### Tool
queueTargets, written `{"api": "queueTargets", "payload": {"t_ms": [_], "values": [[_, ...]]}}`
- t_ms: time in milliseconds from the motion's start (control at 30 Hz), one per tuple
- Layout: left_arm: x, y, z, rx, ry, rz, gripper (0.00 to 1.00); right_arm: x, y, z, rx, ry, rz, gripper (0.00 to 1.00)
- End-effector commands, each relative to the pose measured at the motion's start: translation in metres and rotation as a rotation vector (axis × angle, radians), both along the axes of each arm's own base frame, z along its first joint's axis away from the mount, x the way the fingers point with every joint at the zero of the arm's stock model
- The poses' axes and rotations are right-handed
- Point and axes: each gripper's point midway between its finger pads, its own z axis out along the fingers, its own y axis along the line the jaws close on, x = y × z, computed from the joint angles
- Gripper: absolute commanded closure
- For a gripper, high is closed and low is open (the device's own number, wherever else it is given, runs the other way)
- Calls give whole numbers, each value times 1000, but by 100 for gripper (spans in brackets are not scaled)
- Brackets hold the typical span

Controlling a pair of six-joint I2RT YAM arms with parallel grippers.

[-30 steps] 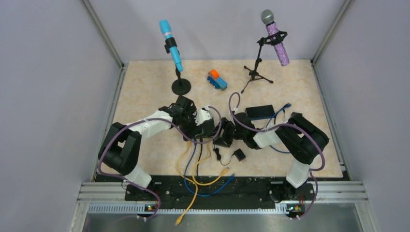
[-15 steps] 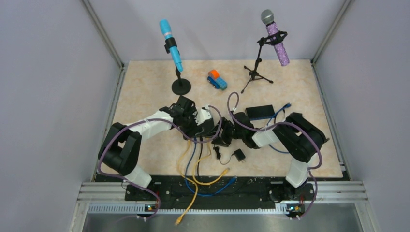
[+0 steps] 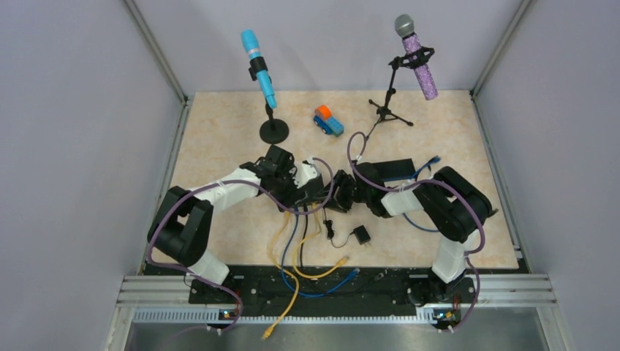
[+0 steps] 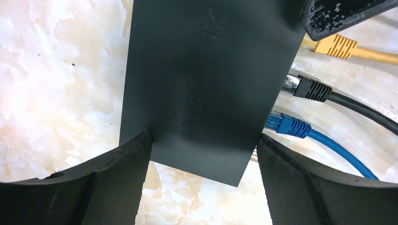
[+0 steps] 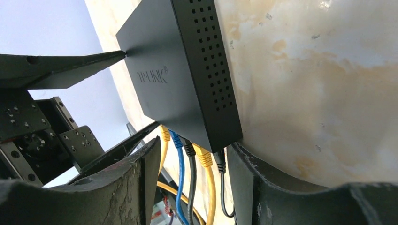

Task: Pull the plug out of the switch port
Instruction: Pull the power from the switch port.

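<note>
Switch (image 4: pixel 202 84) — black box lying flat on the table (image 3: pixel 219 139), at the centre of the top view where both arms meet. Plugs sit along one edge: yellow plug (image 4: pixel 335 46), black plug (image 4: pixel 312 89), blue plug (image 4: pixel 287 124), all seated. Left gripper (image 4: pixel 204 145) clamps the switch across its width, fingers (image 4: pixel 117 173) pressed on both sides. Right gripper (image 5: pixel 191 147) about half open — straddles the plug row at lower centre of its wrist view; contact with any plug not discernible
</note>
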Motion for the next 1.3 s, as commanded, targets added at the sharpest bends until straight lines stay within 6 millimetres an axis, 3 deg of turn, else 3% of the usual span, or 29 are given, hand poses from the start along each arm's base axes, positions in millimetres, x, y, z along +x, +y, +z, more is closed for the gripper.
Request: {"api": "queueTargets", "payload": {"t_ms": [0, 200, 567, 933, 1267], "values": [[-17, 14, -12, 55, 85, -2, 14, 13, -3, 0, -38, -49, -14, 49], [-14, 12, -12, 47, 73, -9, 13, 8, -5, -7, -29, -43, -12, 58], [-4, -10, -6, -39, 71, -31, 13, 3, -5, -10, -26, -30, -4, 56], [-23, 4, -26, 35, 142, -21, 21, 2, -3, -11, -1, -30, -6, 62], [-23, 6, -27, 47, 139, -29, 21, 8, -10, -16, -30, -33, -40, 69]]}}
